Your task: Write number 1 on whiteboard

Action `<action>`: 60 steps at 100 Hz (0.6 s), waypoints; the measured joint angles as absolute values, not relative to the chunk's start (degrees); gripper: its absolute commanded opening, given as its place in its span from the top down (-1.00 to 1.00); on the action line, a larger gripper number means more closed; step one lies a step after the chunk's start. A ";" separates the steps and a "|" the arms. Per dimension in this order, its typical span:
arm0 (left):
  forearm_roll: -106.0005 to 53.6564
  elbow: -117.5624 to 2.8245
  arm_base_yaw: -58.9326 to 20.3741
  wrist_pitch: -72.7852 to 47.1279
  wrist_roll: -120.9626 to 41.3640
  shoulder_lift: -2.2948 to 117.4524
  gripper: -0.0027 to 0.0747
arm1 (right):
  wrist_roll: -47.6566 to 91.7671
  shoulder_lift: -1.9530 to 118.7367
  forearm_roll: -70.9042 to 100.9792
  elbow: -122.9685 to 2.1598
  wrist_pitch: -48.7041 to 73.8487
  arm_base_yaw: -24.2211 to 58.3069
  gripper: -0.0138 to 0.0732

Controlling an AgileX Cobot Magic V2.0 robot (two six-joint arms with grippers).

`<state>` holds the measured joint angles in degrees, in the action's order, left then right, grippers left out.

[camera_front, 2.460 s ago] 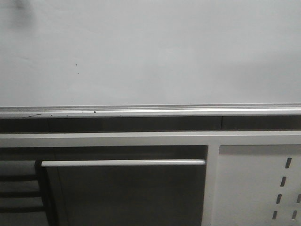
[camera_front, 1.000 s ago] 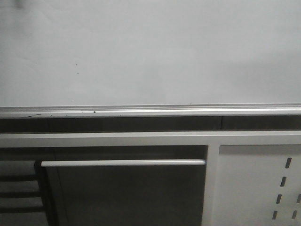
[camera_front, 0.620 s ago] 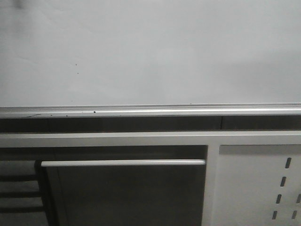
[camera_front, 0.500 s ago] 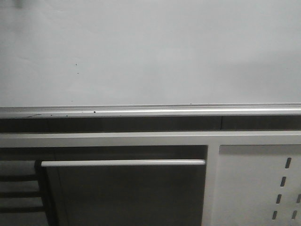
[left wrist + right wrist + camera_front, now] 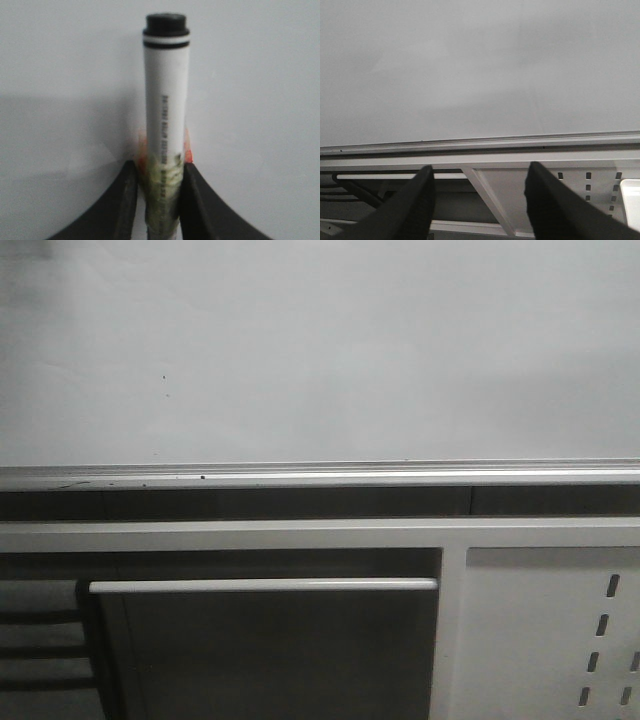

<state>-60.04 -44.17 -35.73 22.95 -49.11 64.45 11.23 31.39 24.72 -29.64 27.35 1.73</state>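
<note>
Marker [image 5: 166, 95] clenched upright in left gripper [image 5: 160, 200], tip aimed at whiteboard [image 5: 330, 350] for stroke. Right gripper [image 5: 479, 200] released, empty, parked near the rail at 6 o'clock. Number 1 not visible.

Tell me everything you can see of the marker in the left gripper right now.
The marker is a white cylinder with small dark print along its barrel, a black band and a black back end pointing up. The left gripper is shut on its lower part, where greenish tape and an orange patch show. Whether the tip touches the board cannot be told.
</note>
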 measured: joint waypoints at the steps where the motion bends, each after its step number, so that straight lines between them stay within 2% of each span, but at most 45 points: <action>1: -60.04 -44.17 -35.73 22.95 -49.11 64.32 0.91 | 11.23 31.39 24.72 -29.64 27.35 1.73 -0.16; 5: -60.04 -44.17 -35.73 22.87 -49.11 64.32 0.99 | 11.23 31.39 24.72 -29.64 27.35 1.73 -0.16; 30: -56.96 -44.17 -35.46 15.61 -49.11 64.32 0.98 | 11.23 31.39 24.72 -29.64 27.63 1.73 -0.16; 60: -43.83 -44.17 -37.38 -7.93 -49.20 62.96 0.98 | 15.40 32.15 26.27 -32.03 34.52 1.73 -0.16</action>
